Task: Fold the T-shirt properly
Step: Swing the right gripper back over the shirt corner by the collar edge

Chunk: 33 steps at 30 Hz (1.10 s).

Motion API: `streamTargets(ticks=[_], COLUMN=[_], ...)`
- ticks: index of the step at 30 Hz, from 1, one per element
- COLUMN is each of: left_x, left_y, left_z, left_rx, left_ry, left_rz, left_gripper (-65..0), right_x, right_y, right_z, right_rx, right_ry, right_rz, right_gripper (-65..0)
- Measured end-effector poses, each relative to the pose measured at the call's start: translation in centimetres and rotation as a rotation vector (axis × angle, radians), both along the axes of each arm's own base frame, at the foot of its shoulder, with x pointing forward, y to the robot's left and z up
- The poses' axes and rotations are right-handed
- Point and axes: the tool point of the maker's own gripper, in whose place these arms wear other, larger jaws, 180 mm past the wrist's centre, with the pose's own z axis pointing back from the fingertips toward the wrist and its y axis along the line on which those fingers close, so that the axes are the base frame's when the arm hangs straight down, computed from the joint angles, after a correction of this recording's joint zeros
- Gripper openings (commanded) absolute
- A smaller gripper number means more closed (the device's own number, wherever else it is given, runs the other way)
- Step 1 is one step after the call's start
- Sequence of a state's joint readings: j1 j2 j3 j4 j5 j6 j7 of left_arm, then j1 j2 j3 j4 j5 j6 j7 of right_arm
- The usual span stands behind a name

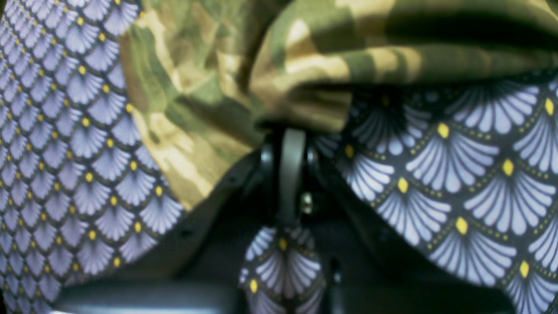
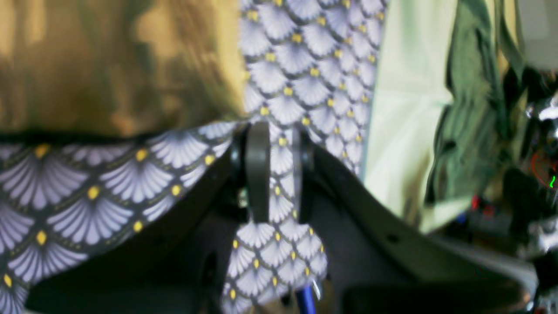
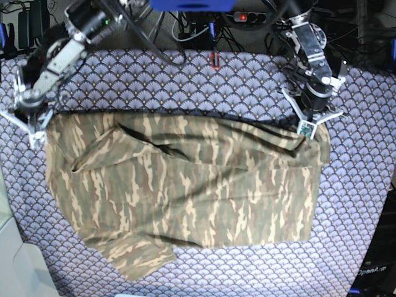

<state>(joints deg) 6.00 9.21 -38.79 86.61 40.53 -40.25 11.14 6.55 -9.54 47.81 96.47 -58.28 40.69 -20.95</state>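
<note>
A fan-patterned tablecloth [image 3: 247, 80] covers the table; cables [image 3: 185, 25] tangle at its near edge.

From my seat the T-shirt [image 3: 185, 192] covers most of the worktop [image 3: 365, 204], its cloth bunched into raised folds along the near edge. Bare patterned tablecloth [image 3: 204, 80] gives me open room in a wide band on the near side, a strip down the left, and a narrower strip along the far edge. The left end effector [image 3: 307, 129] sits at the shirt's near left corner, the right end effector [image 3: 34, 129] at the near right corner. Cables [image 3: 185, 28] and hardware crowd the near edge beyond the cloth. A pale box [image 3: 18, 266] blocks the far right corner.
</note>
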Motion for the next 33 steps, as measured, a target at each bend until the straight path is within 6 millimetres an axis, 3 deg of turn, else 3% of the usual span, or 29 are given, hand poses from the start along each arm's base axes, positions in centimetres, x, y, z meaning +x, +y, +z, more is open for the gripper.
streamTargets(ticks=[3, 8, 11, 18, 25, 33], left_x=[0.2, 0.5, 0.5, 0.5, 0.4, 0.3], left_y=[-0.2, -0.6, -0.6, -0.6, -0.6, -0.6], left_z=[-0.2, -0.3, -0.3, -0.3, -0.3, -0.3], left_rx=[-0.012, -0.009, -0.009, -0.010, -0.011, -0.011], left_ry=[-0.008, -0.009, -0.009, -0.009, -0.009, -0.008], left_rz=[0.005, -0.015, -0.015, -0.015, -0.015, -0.015], left_gripper=[-65.0, -65.0, -65.0, -65.0, -65.0, -65.0], right_x=[1.6, 1.9, 2.7, 1.5, 1.9, 2.0], right_y=[0.1, -0.6, 0.7, 1.8, 3.3, 4.2], right_z=[1.3, 2.5, 2.1, 0.4, 0.0, 0.2], right_rx=[0.052, 0.099, 0.205, 0.406, 0.545, 0.674], right_ry=[-0.014, 0.035, -0.006, -0.049, -0.090, -0.112], right_rz=[-0.081, -0.217, -0.222, -0.302, -0.309, -0.304], right_gripper=[-54.8, -55.2, -59.0, -61.2, -54.8, -53.9])
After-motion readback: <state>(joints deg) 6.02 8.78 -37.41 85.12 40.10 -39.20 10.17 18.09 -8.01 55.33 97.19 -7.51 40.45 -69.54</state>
